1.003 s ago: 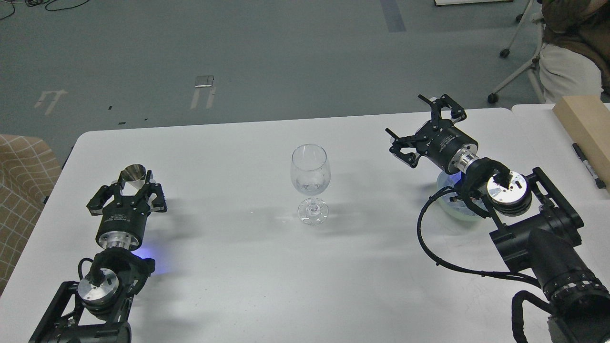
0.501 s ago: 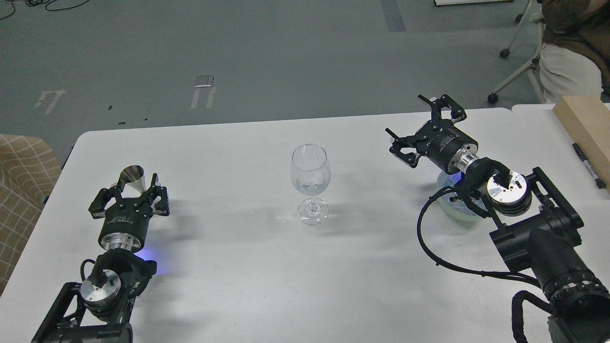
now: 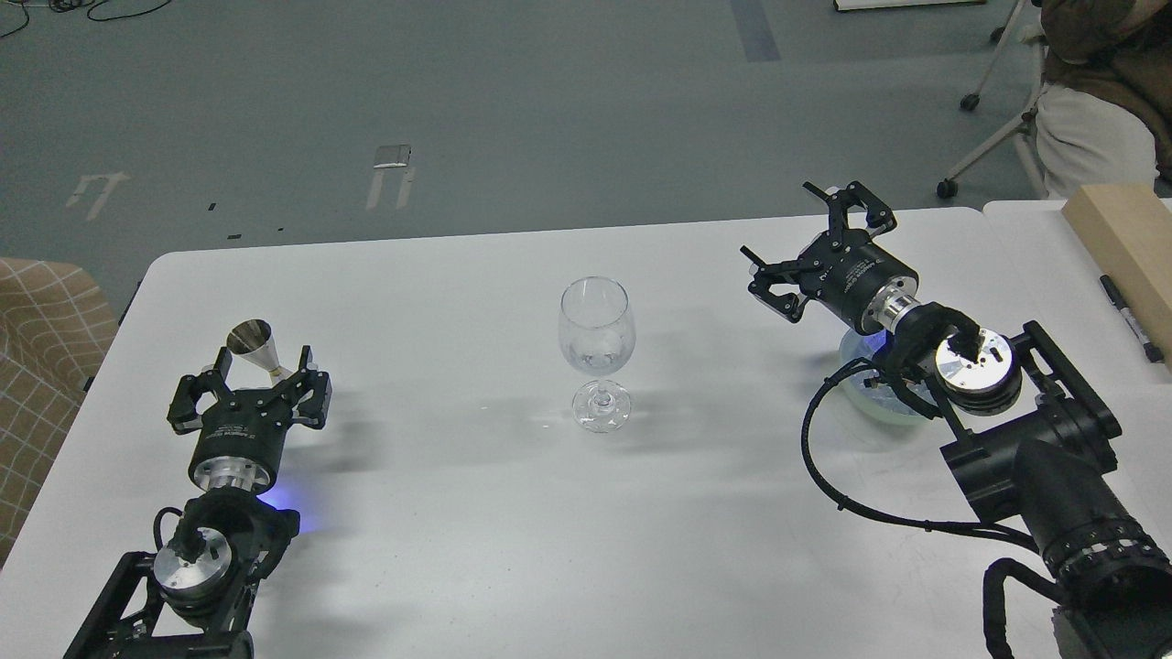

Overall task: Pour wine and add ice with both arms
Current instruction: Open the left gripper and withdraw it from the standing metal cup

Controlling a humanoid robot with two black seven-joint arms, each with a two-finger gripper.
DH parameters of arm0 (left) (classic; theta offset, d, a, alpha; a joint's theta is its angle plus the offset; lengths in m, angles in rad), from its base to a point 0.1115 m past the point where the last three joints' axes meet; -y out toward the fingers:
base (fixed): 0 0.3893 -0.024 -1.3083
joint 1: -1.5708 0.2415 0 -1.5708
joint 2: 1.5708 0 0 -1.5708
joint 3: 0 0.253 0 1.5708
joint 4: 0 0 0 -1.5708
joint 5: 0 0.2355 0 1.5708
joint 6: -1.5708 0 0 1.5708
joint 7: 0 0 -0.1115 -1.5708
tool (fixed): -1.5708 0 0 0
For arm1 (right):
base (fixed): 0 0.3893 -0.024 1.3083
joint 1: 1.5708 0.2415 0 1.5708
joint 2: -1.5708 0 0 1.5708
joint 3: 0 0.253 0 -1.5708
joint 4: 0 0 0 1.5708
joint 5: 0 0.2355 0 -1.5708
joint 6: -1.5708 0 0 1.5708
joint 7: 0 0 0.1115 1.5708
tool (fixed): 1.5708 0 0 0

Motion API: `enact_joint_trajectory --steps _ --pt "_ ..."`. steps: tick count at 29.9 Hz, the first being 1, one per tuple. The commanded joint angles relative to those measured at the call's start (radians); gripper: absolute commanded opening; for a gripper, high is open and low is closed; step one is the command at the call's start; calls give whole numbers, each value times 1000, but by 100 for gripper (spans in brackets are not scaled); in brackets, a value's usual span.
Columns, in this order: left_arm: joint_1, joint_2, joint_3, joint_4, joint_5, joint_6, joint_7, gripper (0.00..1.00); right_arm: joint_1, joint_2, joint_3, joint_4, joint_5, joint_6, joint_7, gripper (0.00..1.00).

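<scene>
Pouring seems done: left end effector (image 3: pixel 252 389) spread, empty, below the steel cone jigger (image 3: pixel 254 343); right end effector (image 3: pixel 806 247) agape at three o'clock must next fetch ice for the clear wine glass (image 3: pixel 596 348).

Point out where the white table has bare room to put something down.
Bare patches: between the left gripper and the wine glass, between the glass and the right gripper, and the middle of the near edge of the table. Crowded: around the metal cone, and the pale bowl under the right arm.
</scene>
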Motion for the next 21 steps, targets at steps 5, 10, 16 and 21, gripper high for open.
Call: enact_joint_trajectory --steps 5,10,16,21 --pt "31 4 -7 -2 0 -49 -6 93 0 0 0 0 0 1 0 100" --pt "67 2 -12 -14 2 -78 -6 93 0 0 0 1 2 1 0 100" --pt "105 1 -15 -25 0 -109 -9 93 -1 0 0 1 2 1 0 100" --pt "137 11 -24 -82 0 -113 -11 93 -1 0 0 1 2 1 0 100"
